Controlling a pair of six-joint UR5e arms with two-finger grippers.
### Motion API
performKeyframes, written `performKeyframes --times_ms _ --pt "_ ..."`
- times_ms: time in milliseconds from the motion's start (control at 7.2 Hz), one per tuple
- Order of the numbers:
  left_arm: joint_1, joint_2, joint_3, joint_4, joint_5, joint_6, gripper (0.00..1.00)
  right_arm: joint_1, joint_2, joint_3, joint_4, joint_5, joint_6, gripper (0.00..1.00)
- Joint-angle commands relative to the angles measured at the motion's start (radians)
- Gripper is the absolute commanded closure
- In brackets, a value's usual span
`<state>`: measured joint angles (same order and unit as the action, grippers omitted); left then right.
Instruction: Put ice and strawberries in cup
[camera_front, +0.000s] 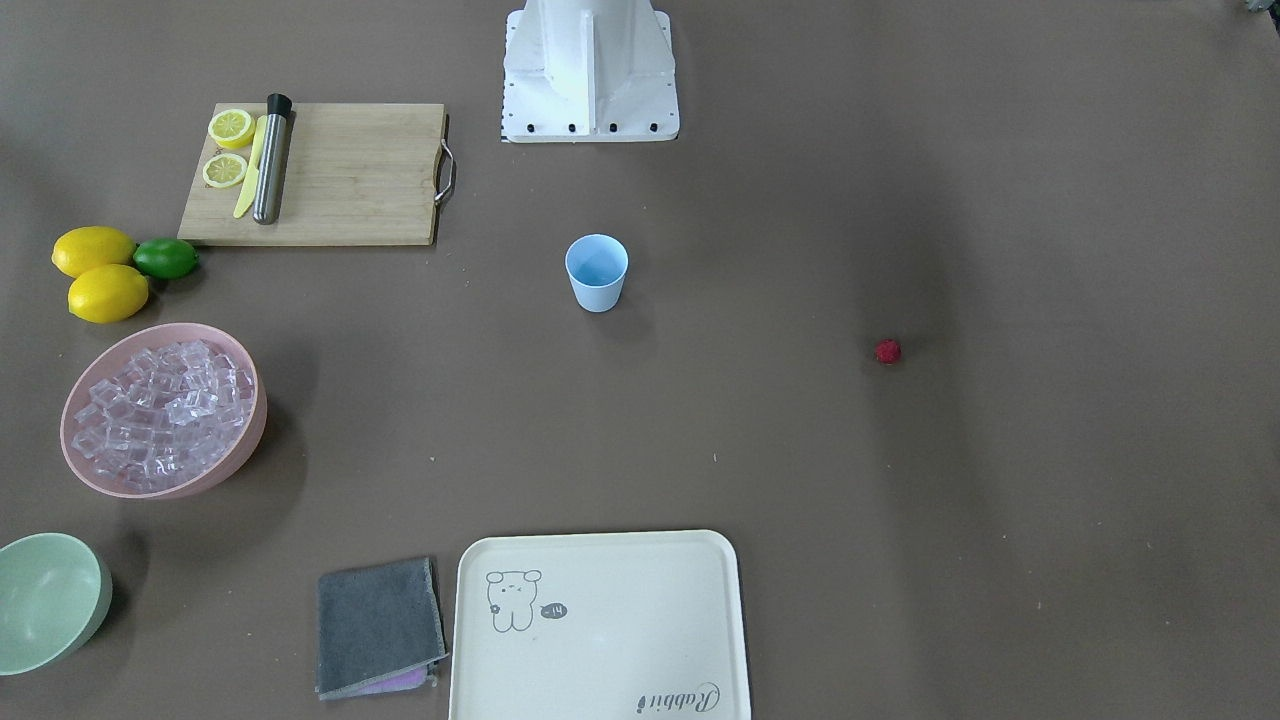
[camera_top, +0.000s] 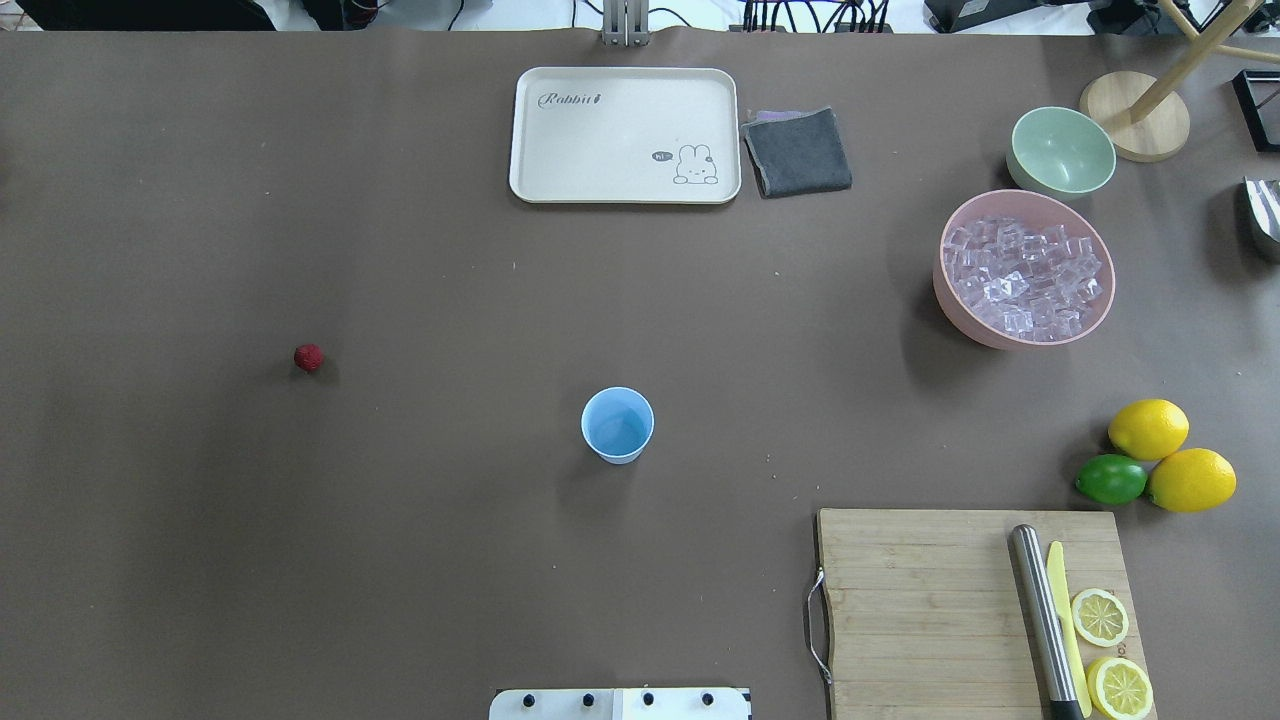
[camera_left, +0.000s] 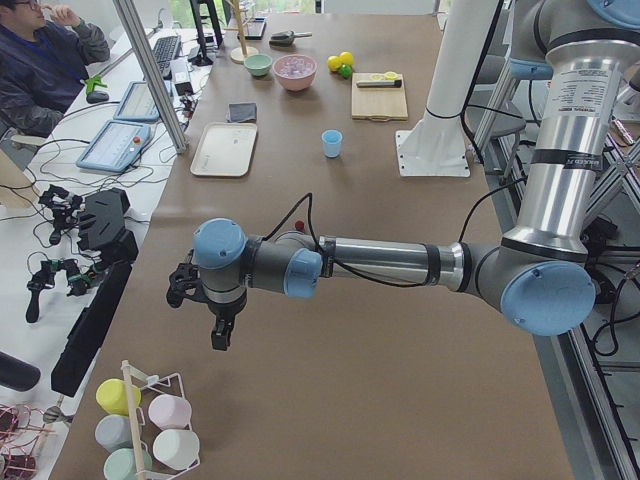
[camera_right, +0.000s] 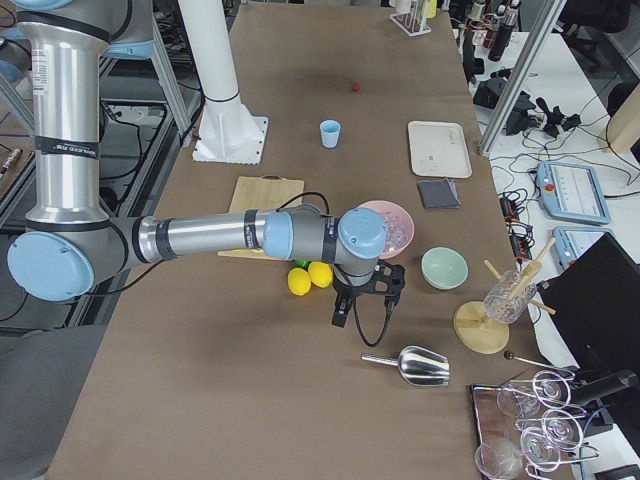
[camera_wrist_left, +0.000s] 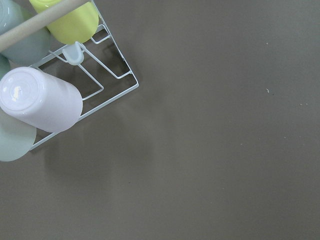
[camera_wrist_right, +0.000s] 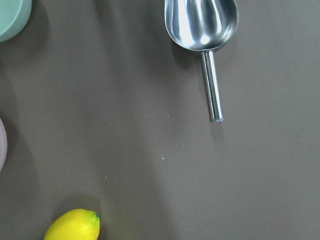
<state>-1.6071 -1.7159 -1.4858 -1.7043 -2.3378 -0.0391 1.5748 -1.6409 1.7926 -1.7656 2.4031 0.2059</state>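
Observation:
The light-blue cup (camera_top: 617, 425) stands upright and empty at mid-table, also seen from the front (camera_front: 596, 272). The strawberry (camera_top: 308, 357) lies alone on the table on my left side. The ice (camera_top: 1025, 275) fills a pink bowl (camera_top: 1098, 318) on my right side. My left gripper (camera_left: 218, 336) shows only in the exterior left view, hanging over bare table far from the cup; I cannot tell whether it is open or shut. My right gripper (camera_right: 341, 314) shows only in the exterior right view, near the lemons; I cannot tell its state either.
A cream tray (camera_top: 625, 190), grey cloth (camera_top: 797, 152) and pale green bowl (camera_top: 1061, 152) sit at the far side. A cutting board (camera_top: 930, 610) holds lemon slices, a knife and a muddler. Lemons and a lime (camera_top: 1111, 479) lie nearby. A metal scoop (camera_wrist_right: 202, 30) and a cup rack (camera_wrist_left: 95, 85) lie at the table ends.

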Motion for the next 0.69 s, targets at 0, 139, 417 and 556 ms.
performKeyframes --times_ms 0,139,417,556 --pt "0.001 0.005 0.004 -0.002 -0.006 -0.001 0.02 0.001 -0.003 -0.010 0.000 -0.004 -0.002 0.00" --pt "0.001 0.016 -0.002 -0.003 -0.008 -0.001 0.02 0.001 -0.011 -0.009 0.000 -0.004 -0.002 0.00" --pt "0.001 0.016 -0.002 -0.003 -0.006 -0.001 0.02 0.001 -0.011 -0.007 0.002 -0.004 -0.003 0.00" --pt "0.001 0.016 -0.004 -0.003 -0.006 -0.001 0.02 0.001 -0.010 0.004 0.002 -0.015 -0.002 0.00"
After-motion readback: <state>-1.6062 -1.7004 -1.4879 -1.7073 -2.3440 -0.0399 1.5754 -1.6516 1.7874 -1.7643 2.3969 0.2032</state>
